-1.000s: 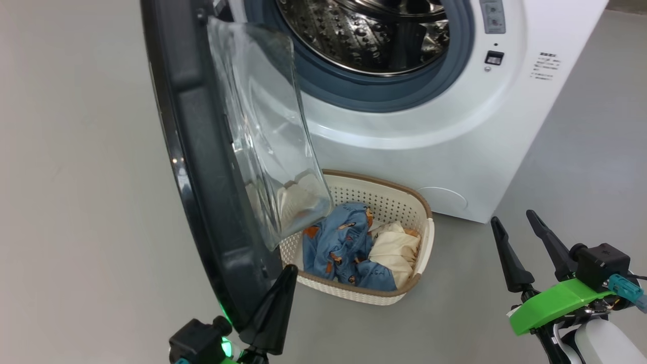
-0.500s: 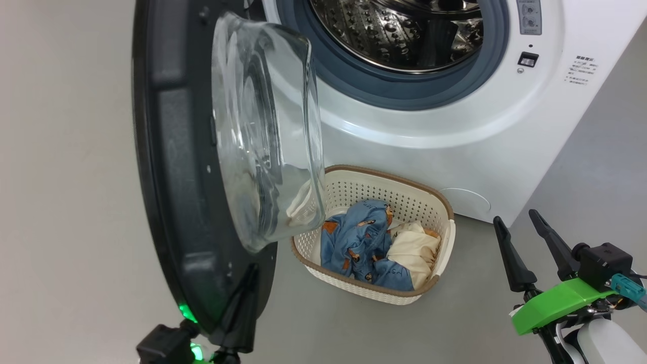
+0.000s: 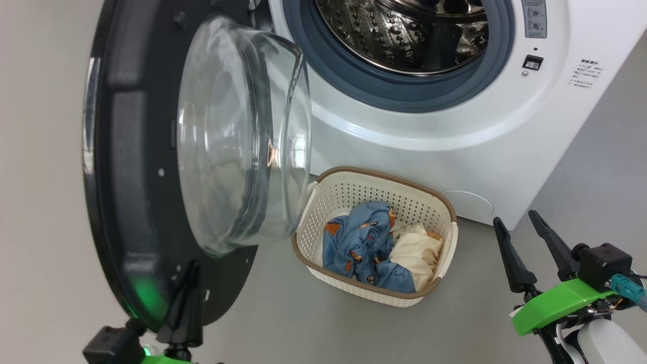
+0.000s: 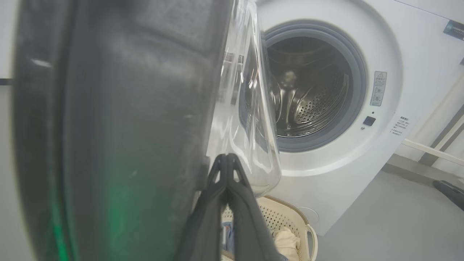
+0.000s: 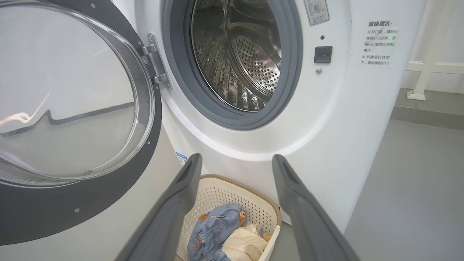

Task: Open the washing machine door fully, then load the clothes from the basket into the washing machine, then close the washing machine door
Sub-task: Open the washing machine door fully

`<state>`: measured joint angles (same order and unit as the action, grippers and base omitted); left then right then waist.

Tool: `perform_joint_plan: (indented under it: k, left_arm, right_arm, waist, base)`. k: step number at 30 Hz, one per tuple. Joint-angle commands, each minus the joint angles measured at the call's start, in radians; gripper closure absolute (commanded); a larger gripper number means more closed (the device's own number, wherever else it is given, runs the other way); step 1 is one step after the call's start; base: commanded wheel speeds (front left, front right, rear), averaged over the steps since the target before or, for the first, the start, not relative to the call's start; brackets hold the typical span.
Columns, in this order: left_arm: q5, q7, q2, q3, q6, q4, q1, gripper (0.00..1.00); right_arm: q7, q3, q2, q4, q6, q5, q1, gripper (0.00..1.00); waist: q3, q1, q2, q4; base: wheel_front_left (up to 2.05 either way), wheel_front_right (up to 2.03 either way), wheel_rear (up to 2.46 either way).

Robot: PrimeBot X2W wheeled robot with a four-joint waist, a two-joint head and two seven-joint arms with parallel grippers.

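Head view shows the washing machine door (image 3: pixel 126 167) swung out wide at the left of the washing machine (image 3: pixel 429 131). Its inside face and clear glass bowl (image 3: pixel 237 136) are turned toward us. The left gripper (image 3: pixel 191 270) is squeezed tight with nothing in it. Its tip sits low on the inside of the door, by the black rim, and looks like it is pushing there.

I think the door-opening step is almost done. To do it well, push slow and follow the round swing of the door. Push on the black part, not the glass. Stop when the hinge (image 5: pixel 156 61) will not go more.

The basket (image 3: pixel 374 177) sits on the floor (image 3: pixel 328 323) just in front of the machine, beside the door, with the clothes (image 3: pixel 361 242) inside. The right gripper (image 3: pixel 515 217) waits near it, fingers spread apart and empty.
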<state>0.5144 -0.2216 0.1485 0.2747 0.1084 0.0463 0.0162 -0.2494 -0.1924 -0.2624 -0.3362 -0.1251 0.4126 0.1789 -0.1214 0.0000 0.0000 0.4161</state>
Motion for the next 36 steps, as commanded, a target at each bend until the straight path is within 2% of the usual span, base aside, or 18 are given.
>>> perform_joint_plan:
  k: [1, 12, 36]
  left_arm:
    - [0.008, -0.016, 0.030, -0.061, 0.019, -0.016, 0.016, 1.00]
    - [0.013, -0.024, 0.073, -0.137, 0.053, 0.011, 0.036, 1.00]
    - [0.021, -0.039, 0.122, -0.287, 0.050, 0.184, 0.188, 1.00]
  right_arm:
    - [-0.012, -0.019, -0.013, 0.019, -0.006, -0.006, 0.017, 0.00]
    - [-0.012, -0.009, -0.016, 0.025, -0.006, -0.005, 0.009, 0.00]
    - [-0.012, -0.011, -0.026, 0.028, -0.006, -0.017, 0.025, 0.00]
  waist:
    - [0.003, 0.0000, 0.0000, -0.004]
    - [0.003, 0.0000, 0.0000, -0.013]
    - [-0.043, 0.0000, 0.0000, -0.018]
  base:
    - [0.00, 0.00, 0.00]
    - [0.00, 0.00, 0.00]
    - [0.00, 0.00, 0.00]
